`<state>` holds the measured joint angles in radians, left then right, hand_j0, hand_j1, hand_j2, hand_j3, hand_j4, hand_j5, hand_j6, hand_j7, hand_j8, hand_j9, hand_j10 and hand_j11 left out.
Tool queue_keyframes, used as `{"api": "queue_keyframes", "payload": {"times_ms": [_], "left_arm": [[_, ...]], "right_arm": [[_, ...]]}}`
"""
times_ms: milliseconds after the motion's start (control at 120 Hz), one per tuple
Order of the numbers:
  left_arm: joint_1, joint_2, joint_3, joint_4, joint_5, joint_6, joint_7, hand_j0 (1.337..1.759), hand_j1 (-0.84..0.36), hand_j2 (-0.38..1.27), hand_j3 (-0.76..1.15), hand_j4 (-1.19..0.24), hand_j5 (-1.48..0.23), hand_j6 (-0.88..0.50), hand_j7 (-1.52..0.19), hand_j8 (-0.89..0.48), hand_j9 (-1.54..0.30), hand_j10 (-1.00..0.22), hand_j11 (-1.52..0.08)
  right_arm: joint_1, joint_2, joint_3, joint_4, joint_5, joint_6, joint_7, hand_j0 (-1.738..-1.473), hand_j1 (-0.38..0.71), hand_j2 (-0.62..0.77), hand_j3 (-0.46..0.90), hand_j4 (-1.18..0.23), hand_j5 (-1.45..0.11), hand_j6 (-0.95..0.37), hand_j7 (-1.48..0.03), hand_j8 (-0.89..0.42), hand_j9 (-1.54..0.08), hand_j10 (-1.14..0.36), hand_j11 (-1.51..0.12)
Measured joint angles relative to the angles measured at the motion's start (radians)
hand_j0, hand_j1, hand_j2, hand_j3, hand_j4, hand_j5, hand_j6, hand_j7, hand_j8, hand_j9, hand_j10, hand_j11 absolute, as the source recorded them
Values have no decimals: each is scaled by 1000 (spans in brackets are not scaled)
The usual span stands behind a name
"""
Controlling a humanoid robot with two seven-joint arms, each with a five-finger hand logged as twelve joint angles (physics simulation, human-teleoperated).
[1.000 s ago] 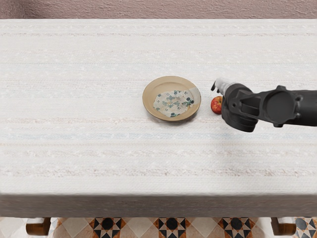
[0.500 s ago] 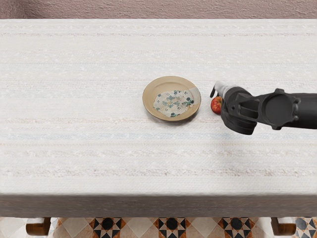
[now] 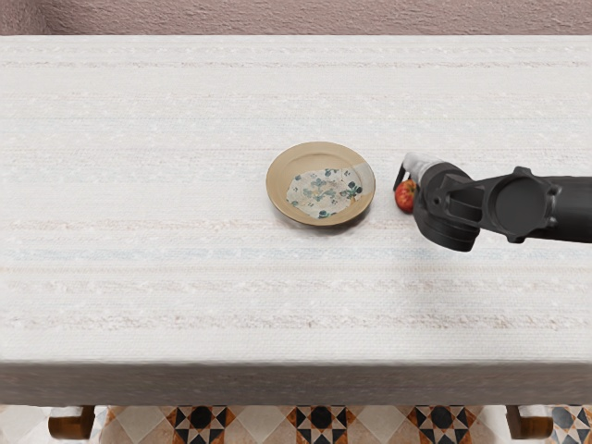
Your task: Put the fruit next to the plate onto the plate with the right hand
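Fruit (image 3: 403,196) just beside plate (image 3: 285,169), partly behind right robot hand (image 3: 433,192), open or closed unclear

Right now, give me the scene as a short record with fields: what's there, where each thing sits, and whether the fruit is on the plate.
surface: table with a pale striped top
plate: plate, tan rim, blue floral centre, nothing on it
fruit: red apple, on the table just right of the plate
right hand: right hand, arm enters from the right edge, hand at the apple's right side, hiding part of it
grasp: cannot tell from this view
left arm: not in view
task state: apple not yet on the plate
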<state>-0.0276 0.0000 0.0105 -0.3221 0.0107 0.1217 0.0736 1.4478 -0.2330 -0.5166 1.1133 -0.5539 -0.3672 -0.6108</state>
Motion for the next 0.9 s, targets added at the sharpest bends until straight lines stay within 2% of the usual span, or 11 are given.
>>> {"api": "queue_keyframes", "payload": {"times_ms": [342, 492, 675, 900], "left_arm": [[0, 0, 0, 0, 0, 0, 0, 1658, 349, 0, 0, 0, 0, 0, 0, 0, 0, 0, 0], [0, 0, 0, 0, 0, 0, 0, 1658, 349, 0, 0, 0, 0, 0, 0, 0, 0, 0, 0], [0, 0, 0, 0, 0, 0, 0, 1658, 349, 0, 0, 0, 0, 0, 0, 0, 0, 0, 0], [0, 0, 0, 0, 0, 0, 0, 1658, 349, 0, 0, 0, 0, 0, 0, 0, 0, 0, 0]], "right_arm": [[25, -10, 41, -1, 18, 31, 0, -1647, 288, 67, -1, -457, -1041, -266, -961, -300, -981, -722, -983], [59, -23, 75, 2, 19, 62, 0, -1647, 287, 68, 0, -447, -1060, -256, -972, -300, -988, -733, -990], [107, -91, 152, 26, 18, 135, 0, -1648, 301, 91, -1, -446, -1061, -260, -978, -295, -989, -741, -990], [134, -84, 256, 54, 19, 177, 0, -1649, 274, 71, 0, -462, -1059, -266, -979, -304, -1007, -733, -1011]]}}
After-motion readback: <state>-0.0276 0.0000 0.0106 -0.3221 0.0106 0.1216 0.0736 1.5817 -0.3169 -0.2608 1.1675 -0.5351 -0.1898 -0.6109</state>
